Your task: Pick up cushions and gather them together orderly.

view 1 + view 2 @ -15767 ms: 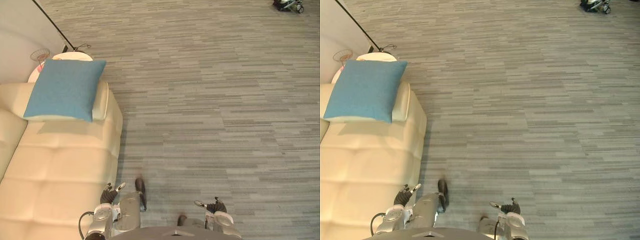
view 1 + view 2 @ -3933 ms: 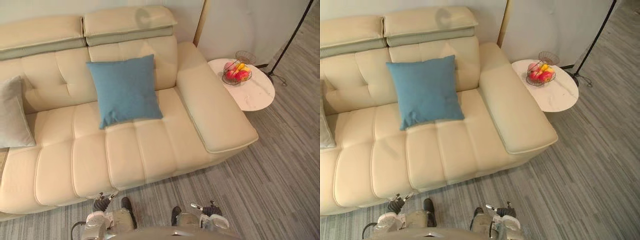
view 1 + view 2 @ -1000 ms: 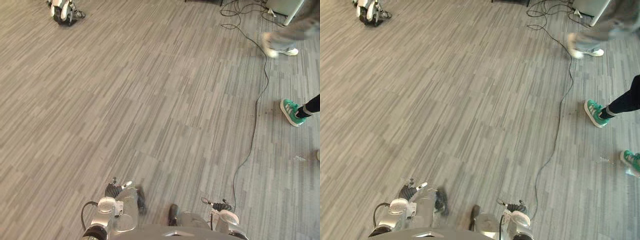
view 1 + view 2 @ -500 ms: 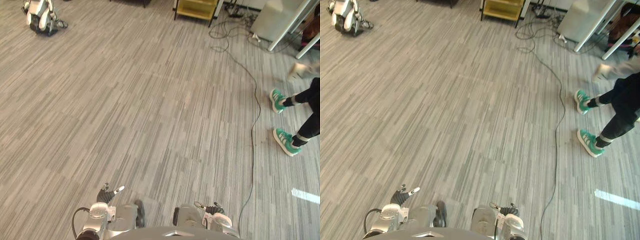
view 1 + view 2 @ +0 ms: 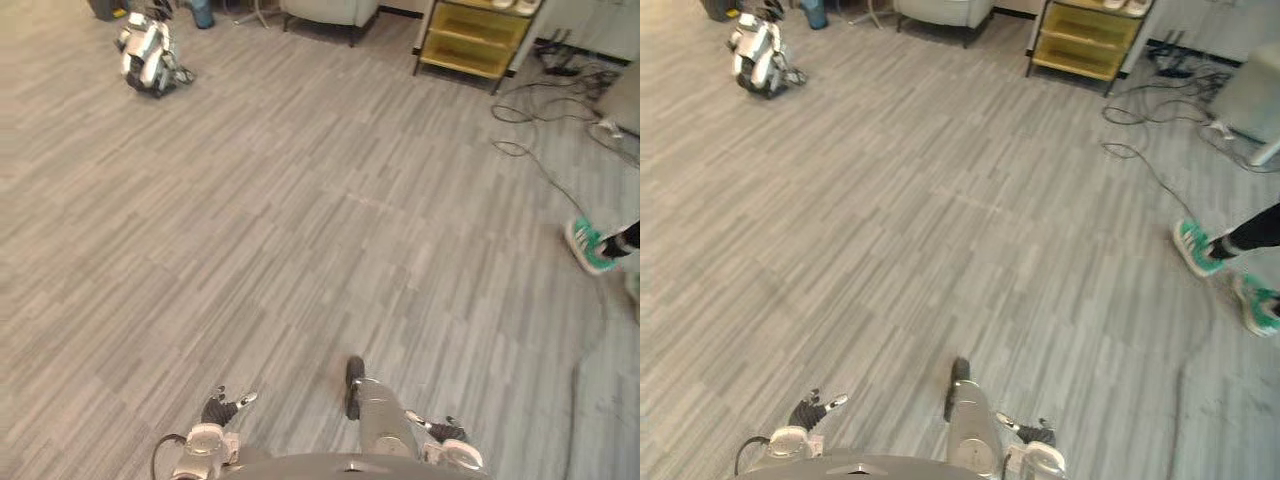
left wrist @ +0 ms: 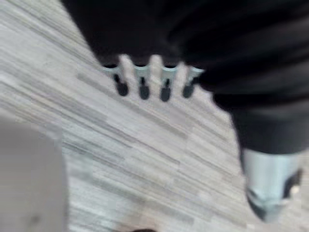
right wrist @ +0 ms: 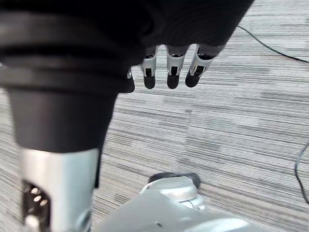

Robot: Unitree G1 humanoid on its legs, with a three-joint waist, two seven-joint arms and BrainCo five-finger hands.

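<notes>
Standing on the grey plank floor [image 5: 300,250], the robot carried its left hand [image 5: 222,408] and right hand [image 5: 441,431] low at the near edge of the scene, one at each side. In the wrist views the fingers [image 6: 143,83] of the left hand and the fingers [image 7: 172,73] of the right hand hung straight and relaxed over bare floor, parted from the thumb and holding nothing. This posture was judged to suit travel between pieces of furniture, since both hands were free for the first grasp. Where the cushions lay could not be told from these views, so the task was judged to be at a searching or approach stage, with no cushion gathered by either hand.

At the far left stood a small white robot [image 5: 148,62], and at the far right a yellow shelf unit [image 5: 475,35]. Loose cables [image 5: 518,112] trailed across the floor in front of the shelf unit. At the right, a person's green shoe [image 5: 590,246] rested on the floor, well apart from both hands. The cables and the person were judged the main hazards to any walk towards the right.
</notes>
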